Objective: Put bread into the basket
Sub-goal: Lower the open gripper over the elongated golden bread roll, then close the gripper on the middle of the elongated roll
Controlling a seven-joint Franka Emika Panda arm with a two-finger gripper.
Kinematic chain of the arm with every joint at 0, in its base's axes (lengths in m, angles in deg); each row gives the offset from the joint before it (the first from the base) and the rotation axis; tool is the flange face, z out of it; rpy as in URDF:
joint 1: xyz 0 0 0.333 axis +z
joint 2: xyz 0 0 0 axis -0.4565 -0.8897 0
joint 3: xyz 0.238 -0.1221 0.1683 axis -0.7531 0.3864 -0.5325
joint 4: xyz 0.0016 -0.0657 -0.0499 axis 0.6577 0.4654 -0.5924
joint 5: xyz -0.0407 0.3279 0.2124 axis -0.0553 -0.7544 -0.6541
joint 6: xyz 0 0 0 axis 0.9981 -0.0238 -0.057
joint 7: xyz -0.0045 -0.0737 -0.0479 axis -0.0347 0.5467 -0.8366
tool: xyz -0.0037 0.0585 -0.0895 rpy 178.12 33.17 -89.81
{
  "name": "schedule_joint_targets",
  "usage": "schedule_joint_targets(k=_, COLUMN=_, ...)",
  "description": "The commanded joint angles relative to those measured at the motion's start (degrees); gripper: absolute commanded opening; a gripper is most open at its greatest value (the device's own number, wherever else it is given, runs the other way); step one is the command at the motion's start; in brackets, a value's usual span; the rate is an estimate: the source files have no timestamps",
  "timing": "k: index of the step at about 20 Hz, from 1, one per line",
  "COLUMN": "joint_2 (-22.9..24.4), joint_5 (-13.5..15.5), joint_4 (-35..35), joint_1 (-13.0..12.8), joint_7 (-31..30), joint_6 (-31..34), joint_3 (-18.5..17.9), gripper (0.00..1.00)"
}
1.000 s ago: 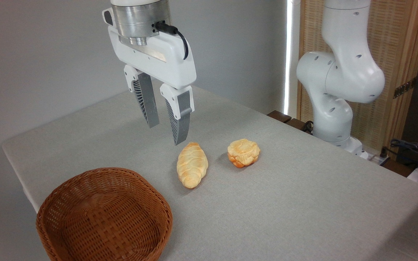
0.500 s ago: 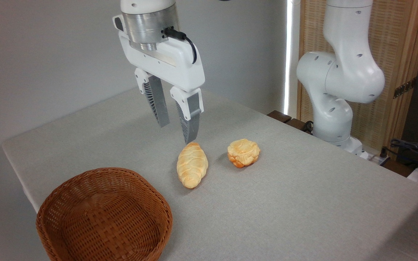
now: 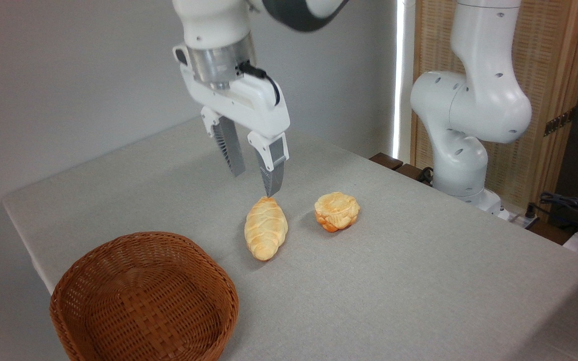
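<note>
We count: one braided loaf (image 3: 265,228), one round bun (image 3: 336,211), one wicker basket (image 3: 143,299), one counter (image 3: 419,281), one robot arm (image 3: 474,100), one end effector (image 3: 256,180) with two fingers (image 3: 272,168).

A robotics lab or test room, by the look of it: a white robot arm (image 3: 469,110) bolted beside a grey cloth-covered worktop (image 3: 394,281), plain grey walls, a slatted wooden screen (image 3: 555,75) and loose cables (image 3: 565,205) at the right edge.
</note>
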State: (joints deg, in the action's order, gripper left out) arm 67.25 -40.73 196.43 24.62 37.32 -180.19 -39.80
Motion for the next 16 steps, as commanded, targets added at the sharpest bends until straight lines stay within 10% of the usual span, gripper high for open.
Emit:
schedule_joint_targets(k=1, joint_2=1.21, joint_5=1.76, joint_4=7.09, joint_1=-0.19, joint_7=-13.02, joint_6=-7.50, joint_3=2.50, gripper=1.00)
schedule_joint_targets(k=16, joint_2=-0.64, joint_5=1.68, joint_4=15.97, joint_1=-0.36, joint_7=-19.90, joint_6=-16.30, joint_3=4.70, gripper=1.00)
